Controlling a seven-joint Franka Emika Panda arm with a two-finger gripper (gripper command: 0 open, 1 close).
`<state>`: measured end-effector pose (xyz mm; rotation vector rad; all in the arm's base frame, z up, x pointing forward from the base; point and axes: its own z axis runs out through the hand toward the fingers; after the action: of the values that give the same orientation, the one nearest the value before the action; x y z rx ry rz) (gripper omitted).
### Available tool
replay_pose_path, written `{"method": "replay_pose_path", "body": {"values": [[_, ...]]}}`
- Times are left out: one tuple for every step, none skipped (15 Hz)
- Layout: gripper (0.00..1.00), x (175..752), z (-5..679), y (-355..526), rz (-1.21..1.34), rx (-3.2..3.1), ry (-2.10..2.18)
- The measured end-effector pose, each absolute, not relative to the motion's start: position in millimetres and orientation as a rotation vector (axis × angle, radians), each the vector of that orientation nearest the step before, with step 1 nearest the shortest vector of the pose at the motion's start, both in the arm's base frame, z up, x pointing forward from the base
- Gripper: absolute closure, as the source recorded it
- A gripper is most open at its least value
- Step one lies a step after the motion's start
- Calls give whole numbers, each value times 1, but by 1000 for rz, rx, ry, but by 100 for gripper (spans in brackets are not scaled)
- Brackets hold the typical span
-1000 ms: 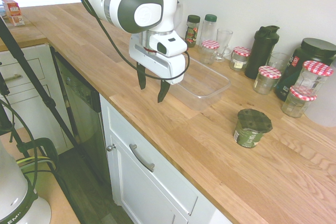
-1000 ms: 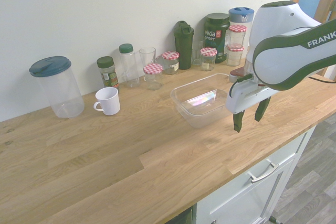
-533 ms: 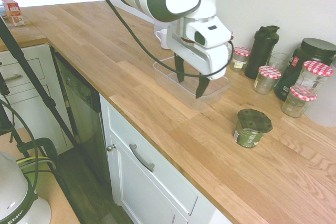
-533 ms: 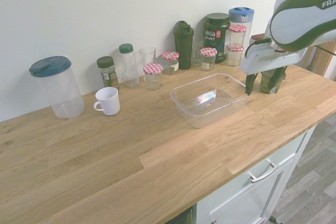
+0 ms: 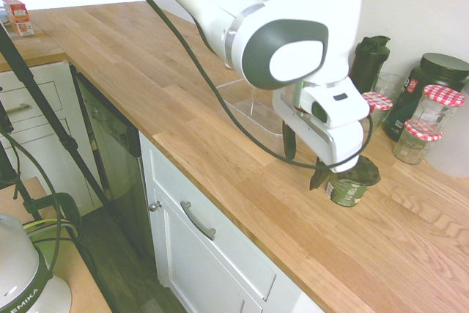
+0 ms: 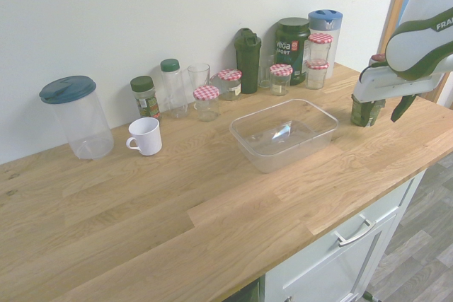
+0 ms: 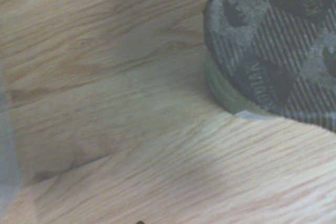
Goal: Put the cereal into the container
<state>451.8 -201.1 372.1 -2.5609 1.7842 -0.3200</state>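
One green cup of cereal, KODIAK on its dark crinkly lid, is standing upright on the counter, outside the clear tub and a bit away from it. The claw is down right beside the cup with its fingers spread apart, so it's not gripping anything. Can't tell if one finger is actually touching the cup, they overlap in both outside views. Nothing's in the tub as far as I can see.

Behind the tub, toward the wall, you've got a tall dark shaker, a big Vega tub and a blue-lidded pitcher, plus five jars with red-checked lids. Two of those are stacked, upper jar on lower jar. Over past the tub, on the side away from the cup, there's a white mug near a teal-lidded pitcher, then a small green-lidded jar next to a clear bottle.
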Motion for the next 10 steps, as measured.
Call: {"method": "replay_pose_path", "body": {"values": [[0, 458, 362, -207, -330, -2543, 1809], [0, 465, 354, -213, -339, -2526, 1833], [0, 472, 348, -218, -353, -2507, 1854], [0, 480, 344, -221, -367, -2491, 1871], [0, 487, 342, -224, -378, -2474, 1890], [0, 494, 341, -226, -385, -2459, 1909], [0, 500, 340, -228, -393, -2443, 1928], [0, 504, 341, -229, -404, -2425, 1948], [0, 508, 342, -231, -410, -2409, 1967], [0, 511, 342, -233, -417, -2394, 1984]]}}
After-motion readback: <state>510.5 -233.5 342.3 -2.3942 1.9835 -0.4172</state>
